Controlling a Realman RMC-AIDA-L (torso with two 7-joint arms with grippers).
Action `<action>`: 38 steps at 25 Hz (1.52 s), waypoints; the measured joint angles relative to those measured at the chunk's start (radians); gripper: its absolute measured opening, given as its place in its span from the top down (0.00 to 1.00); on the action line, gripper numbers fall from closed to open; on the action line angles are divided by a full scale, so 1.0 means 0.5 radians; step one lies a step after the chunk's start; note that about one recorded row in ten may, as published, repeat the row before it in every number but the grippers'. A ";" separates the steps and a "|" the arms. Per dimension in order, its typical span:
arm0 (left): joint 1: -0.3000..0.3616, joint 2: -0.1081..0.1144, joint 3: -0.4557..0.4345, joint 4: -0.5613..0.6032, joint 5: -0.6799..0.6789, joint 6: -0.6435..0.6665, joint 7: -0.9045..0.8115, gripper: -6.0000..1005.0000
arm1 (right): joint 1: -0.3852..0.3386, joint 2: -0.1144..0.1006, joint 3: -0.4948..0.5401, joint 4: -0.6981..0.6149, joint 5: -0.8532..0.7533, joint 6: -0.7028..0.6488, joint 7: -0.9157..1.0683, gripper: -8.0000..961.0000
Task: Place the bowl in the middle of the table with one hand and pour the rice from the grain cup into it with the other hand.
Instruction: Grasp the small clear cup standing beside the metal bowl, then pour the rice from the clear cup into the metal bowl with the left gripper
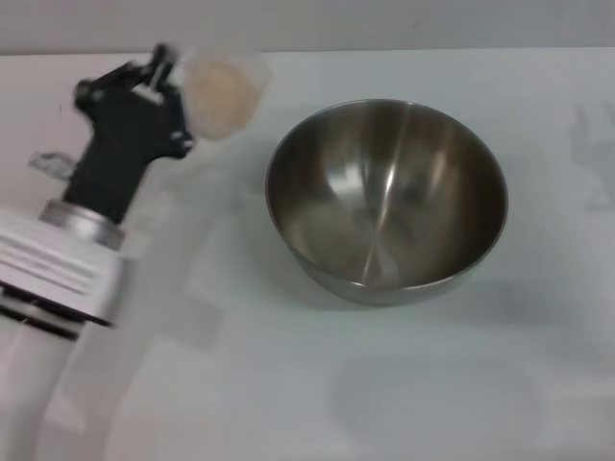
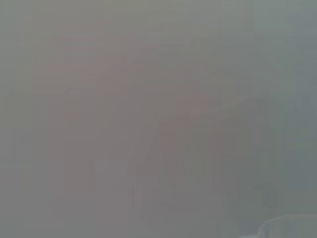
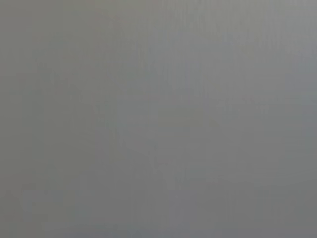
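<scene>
The steel bowl (image 1: 386,200) stands empty on the white table (image 1: 317,384), a little right of the middle. My left gripper (image 1: 165,72) is at the far left, shut on the clear grain cup (image 1: 226,91). The cup is lifted off the table, left of the bowl and apart from it. Pale rice (image 1: 224,96) shows inside the cup. My right gripper is out of view. The left and right wrist views show only a blank grey haze.
The table's far edge (image 1: 384,50) runs along the top of the head view. My left arm (image 1: 67,259) covers the near left part of the table.
</scene>
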 joint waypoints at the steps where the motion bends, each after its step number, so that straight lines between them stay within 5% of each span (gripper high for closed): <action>1: -0.020 -0.001 0.003 -0.028 0.043 0.020 0.195 0.98 | 0.006 -0.001 0.000 0.000 0.000 0.002 -0.001 0.61; 15: -0.198 0.000 0.012 -0.085 0.487 -0.194 1.542 0.98 | 0.085 -0.006 0.000 0.058 0.000 0.011 -0.011 0.61; 28: -0.171 0.000 0.028 -0.187 0.503 -0.295 2.494 0.98 | 0.149 -0.008 0.000 0.109 0.009 0.011 -0.015 0.60; 38: -0.160 0.000 0.097 -0.214 0.505 -0.286 2.903 0.98 | 0.158 -0.009 0.003 0.109 0.012 0.011 -0.016 0.60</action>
